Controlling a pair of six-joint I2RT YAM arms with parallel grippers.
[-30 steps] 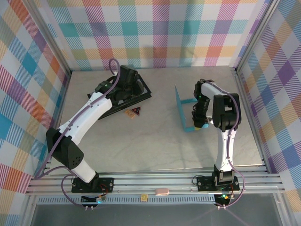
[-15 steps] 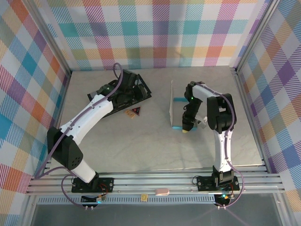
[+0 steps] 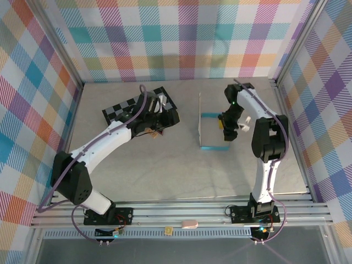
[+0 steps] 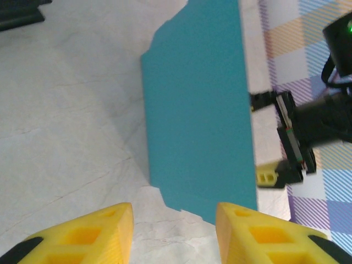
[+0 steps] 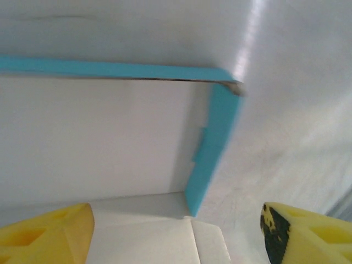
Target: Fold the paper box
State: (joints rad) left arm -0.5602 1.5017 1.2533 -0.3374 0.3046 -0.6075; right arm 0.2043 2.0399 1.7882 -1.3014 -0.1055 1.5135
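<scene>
The right end effector (image 3: 230,131) just let go beside the paper box (image 3: 199,121); its fingers are apart. The left end effector (image 4: 173,228) is apart too. The box still needs folding.

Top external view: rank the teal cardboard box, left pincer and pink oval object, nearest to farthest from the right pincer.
1. Teal cardboard box, just left of the right pincer.
2. Left pincer, farther left.
3. Pink oval object, on the front rail.

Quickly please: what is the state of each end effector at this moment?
Left end effector: open, holding nothing; the paper box is just ahead of it.
Right end effector: wide open, holding nothing.
</scene>
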